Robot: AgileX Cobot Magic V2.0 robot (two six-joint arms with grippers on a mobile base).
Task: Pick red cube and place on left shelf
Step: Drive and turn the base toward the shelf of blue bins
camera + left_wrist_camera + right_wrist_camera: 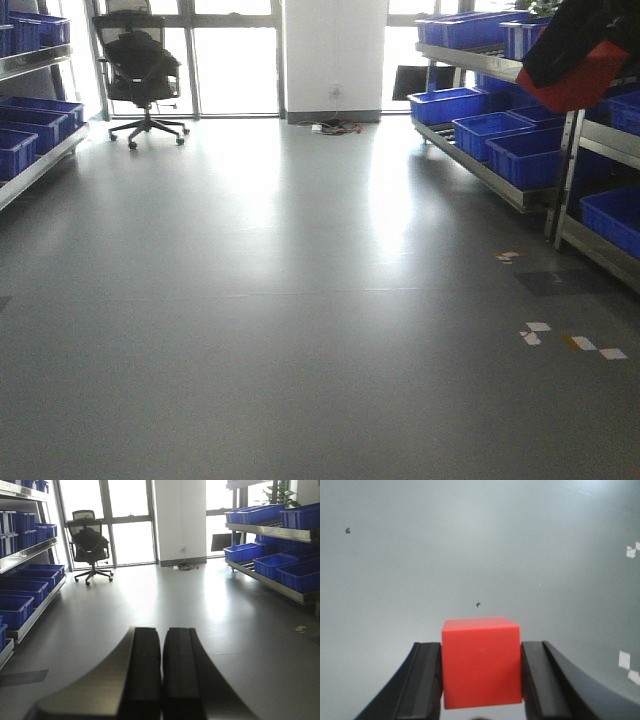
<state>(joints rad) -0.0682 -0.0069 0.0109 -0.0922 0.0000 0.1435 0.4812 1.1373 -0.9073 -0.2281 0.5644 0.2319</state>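
Red cube [481, 662] is low centre in the right wrist view, clamped in the right claw [481, 647]. Both black pads [427, 680] press flat on its side faces. Top face is visible and the cube sits square, not tilted. It hangs over bare grey floor [470, 555], no contact with it. White tape marks [626, 662] show at 3 o'clock in that view.

Left claw [161, 632] is closed on nothing, its jaws nearly touching along the midline. It points level down the room.

Left shelf [40, 162] runs along the 9 o'clock edge of the front view, with blue crates [35, 120] on its tiers. I see the same shelf at 9 o'clock from the left wrist [25, 555]. The cube is well apart from it, not on any tier.

Office chair [143, 70] is at 11 o'clock by the windows. White pillar [335, 55] is at 12. Right rack [480, 168] with more crates is at 2 to 3 o'clock.

Blurred black-and-red shape [585, 70] sits at 2 o'clock in the front view. It is my right claw holding the red cube.
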